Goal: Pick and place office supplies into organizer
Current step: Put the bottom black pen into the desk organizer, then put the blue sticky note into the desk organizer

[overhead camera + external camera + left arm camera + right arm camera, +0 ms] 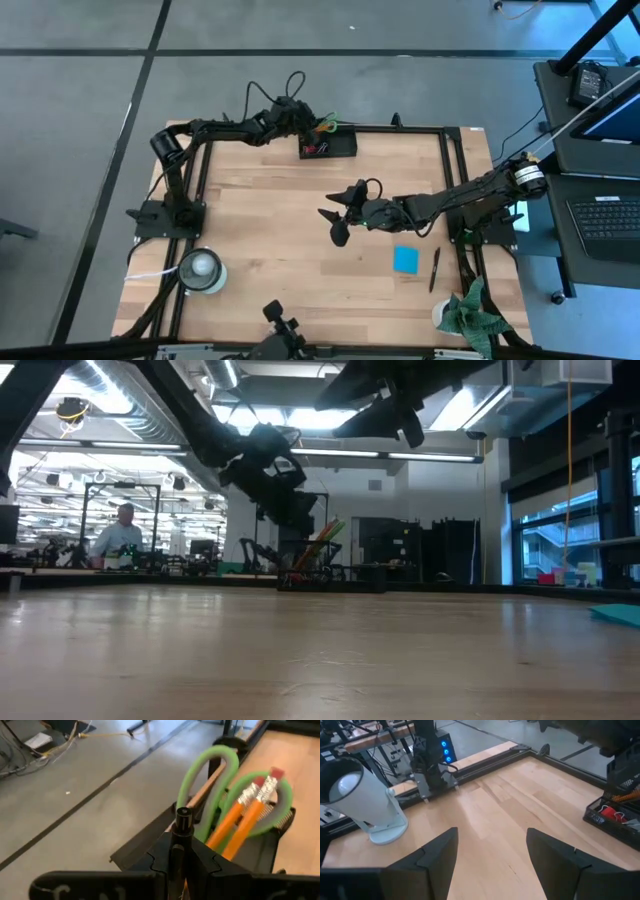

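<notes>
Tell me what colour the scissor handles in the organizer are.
Green: the scissor handles stand looped beside two orange pencils in the organizer. Left wrist view shows them best.

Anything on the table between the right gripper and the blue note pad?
No. In the high view, only bare wood separates the right gripper from the blue note pad.

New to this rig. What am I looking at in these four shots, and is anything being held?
Two dark robot arms work at a wooden table. One shot looks straight down, one sits at table-top level, and one rides each wrist.

The left gripper is at the black organizer on the far edge, shut on a black pen. Green-handled scissors and two pencils already stand in the organizer.

The right gripper hangs open and empty over mid-table.

On the table lie a blue note pad and another pen. A white lamp and a green potted plant sit at the near corners.
</notes>
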You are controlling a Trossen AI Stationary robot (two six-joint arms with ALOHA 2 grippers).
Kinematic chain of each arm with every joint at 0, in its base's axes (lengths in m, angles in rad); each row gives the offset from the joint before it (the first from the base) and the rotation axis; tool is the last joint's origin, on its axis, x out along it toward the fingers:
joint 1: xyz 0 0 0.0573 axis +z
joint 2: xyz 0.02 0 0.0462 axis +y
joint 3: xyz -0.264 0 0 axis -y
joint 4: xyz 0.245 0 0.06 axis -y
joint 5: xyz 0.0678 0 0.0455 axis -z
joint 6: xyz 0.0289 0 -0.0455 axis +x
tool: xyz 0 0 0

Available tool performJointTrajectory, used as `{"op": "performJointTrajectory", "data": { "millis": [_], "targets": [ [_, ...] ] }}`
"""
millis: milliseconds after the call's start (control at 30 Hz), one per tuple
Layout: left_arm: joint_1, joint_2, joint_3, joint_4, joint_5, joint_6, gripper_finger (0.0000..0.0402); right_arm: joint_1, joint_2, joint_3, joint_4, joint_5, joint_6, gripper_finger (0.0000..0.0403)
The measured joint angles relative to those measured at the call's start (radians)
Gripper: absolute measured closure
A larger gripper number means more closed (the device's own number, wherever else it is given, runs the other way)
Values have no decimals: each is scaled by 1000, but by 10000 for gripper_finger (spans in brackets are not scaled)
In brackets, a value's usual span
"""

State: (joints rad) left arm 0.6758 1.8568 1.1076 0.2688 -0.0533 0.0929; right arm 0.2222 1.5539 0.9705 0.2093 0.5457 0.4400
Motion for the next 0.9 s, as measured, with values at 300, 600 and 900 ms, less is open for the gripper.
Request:
{"op": "performJointTrajectory", "data": {
  "millis": [300, 600, 900],
  "targets": [
    [-5, -1, 0, -36, 2, 0, 347, 0, 0, 0, -14, 0, 4, 165],
    [-11, -5, 0, -67, 2, -1, 307, 0, 0, 0, -13, -1, 4, 165],
    [-23, -144, -1, -83, 8, -2, 287, 0, -47, 0, -100, -26, 61, 165]
  ]
}}
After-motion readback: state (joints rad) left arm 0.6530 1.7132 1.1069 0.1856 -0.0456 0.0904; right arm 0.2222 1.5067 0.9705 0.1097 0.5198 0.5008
